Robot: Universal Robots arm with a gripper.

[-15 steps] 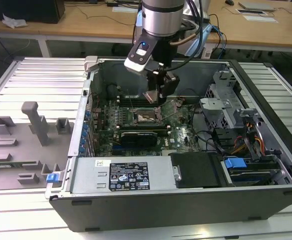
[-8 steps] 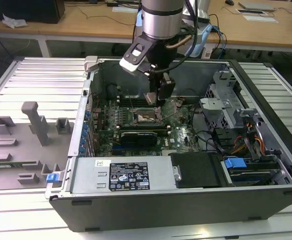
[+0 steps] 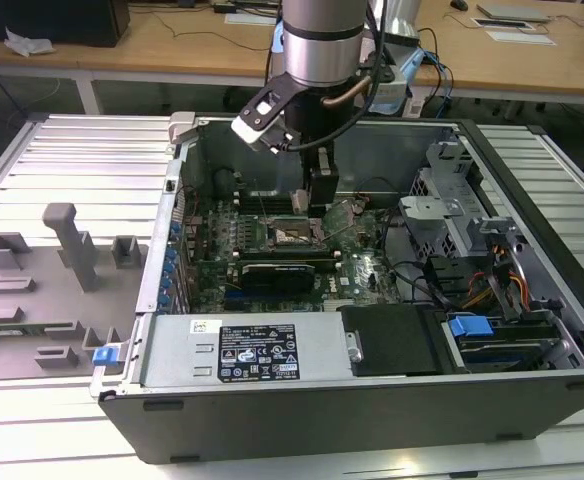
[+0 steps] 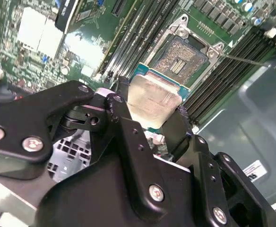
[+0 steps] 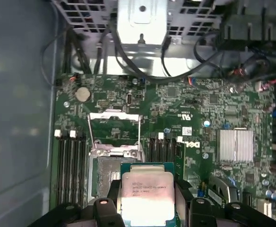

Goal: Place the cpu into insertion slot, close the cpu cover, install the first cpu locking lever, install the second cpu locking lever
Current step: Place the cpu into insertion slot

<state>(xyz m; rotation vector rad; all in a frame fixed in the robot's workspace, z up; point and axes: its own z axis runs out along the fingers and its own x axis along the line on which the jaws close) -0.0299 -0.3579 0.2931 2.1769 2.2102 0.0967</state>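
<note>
My gripper [image 4: 150, 116] is shut on the cpu [image 4: 153, 100], a flat square chip with a silvery top, clamped at two opposite edges. In the first wrist view the cpu [image 5: 146, 197] hangs just above and slightly off the insertion slot [image 5: 106, 176], not seated. The slot's pin field [image 4: 181, 57] lies bare. Flipped up behind the slot is the cpu cover [image 5: 114, 115], with thin wire levers [image 5: 89, 135] raised at its sides. In the exterior view the gripper [image 3: 310, 205] hovers over the slot [image 3: 294, 236] on the green motherboard [image 3: 367, 270] inside the open computer case.
Black memory slots [image 5: 71, 165] flank the socket. A long black card [image 3: 277, 272] lies in front of it in the exterior view. A power supply [image 3: 252, 350], a drive cage [image 3: 442, 215] and cables [image 3: 492, 280] crowd the case. A grey fixture plate [image 3: 42, 290] lies outside it.
</note>
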